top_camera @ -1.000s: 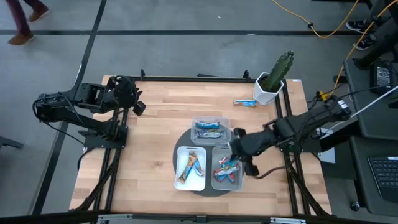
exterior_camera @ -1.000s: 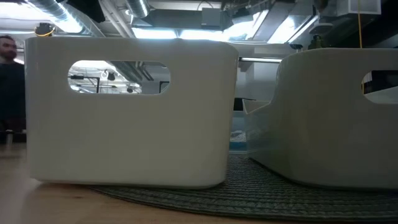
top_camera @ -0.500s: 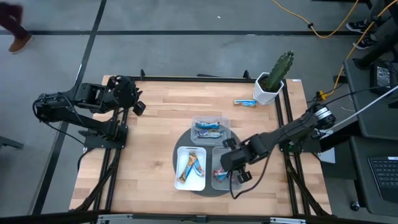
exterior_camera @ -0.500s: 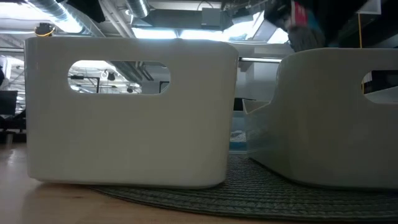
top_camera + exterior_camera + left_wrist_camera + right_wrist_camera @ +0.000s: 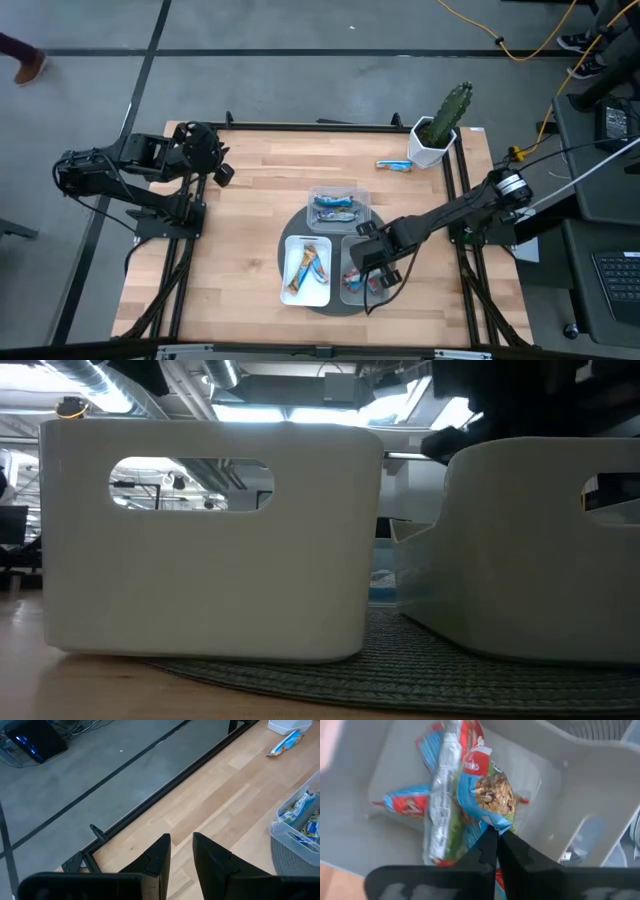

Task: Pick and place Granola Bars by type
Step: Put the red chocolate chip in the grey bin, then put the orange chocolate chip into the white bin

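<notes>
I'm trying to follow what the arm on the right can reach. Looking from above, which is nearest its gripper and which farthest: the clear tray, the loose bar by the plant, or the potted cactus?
From the right gripper:
1. Clear tray, toward the table's back from it.
2. Loose bar, on bare wood toward the back right.
3. Potted cactus, back right corner.

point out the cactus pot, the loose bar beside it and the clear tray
white cactus pot point(image 5: 428, 150), high view, on its front wall
loose blue wrapped bar point(image 5: 394, 166), high view, mid wrapper
clear plastic tray point(image 5: 364, 192), high view, on its right rim
</notes>
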You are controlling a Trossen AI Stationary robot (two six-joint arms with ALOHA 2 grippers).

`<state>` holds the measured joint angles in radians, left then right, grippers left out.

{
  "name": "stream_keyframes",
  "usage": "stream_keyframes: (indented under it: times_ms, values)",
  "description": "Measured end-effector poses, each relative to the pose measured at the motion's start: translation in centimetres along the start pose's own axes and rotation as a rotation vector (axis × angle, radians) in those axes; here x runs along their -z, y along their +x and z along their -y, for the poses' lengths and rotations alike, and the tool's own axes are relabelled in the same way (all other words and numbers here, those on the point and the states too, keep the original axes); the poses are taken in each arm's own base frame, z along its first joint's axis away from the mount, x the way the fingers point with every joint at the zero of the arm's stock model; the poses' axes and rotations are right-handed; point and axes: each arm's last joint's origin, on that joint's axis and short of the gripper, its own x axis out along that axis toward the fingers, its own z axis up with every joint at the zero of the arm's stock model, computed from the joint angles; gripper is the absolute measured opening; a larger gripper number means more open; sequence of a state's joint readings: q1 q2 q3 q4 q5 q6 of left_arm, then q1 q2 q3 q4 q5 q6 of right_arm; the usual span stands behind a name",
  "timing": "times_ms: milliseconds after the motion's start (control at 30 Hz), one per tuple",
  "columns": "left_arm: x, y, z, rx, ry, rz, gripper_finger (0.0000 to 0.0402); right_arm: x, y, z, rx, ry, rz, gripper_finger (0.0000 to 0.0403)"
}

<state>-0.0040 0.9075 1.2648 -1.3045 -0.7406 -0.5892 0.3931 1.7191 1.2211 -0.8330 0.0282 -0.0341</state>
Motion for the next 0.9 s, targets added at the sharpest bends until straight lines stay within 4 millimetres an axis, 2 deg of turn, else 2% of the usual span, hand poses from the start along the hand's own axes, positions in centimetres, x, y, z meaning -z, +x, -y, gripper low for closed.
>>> stream_keyframes:
  times_ms: [367,567,767,900]
  values:
    - [0.0,0.0,0.0,0.002,-0.001,-0.001,0.0074,0.2,-0.6,1.1,0.006,0.035,0.009,0.0135]
    - [0.0,0.0,0.0,0.001,0.000,-0.001,0.0074,0.2,-4.0,2.1,0.098,0.029,0.065,0.0169]
    - [0.0,0.0,0.0,0.001,0.000,-0.001,0.0074,0.4,-9.4,3.5,0.249,0.024,0.148,0.0172]
    - [0.0,0.0,0.0,-0.001,0.000,0.000,0.0074,1.3,-12.6,4.8,0.337,0.074,0.176,0.0172]
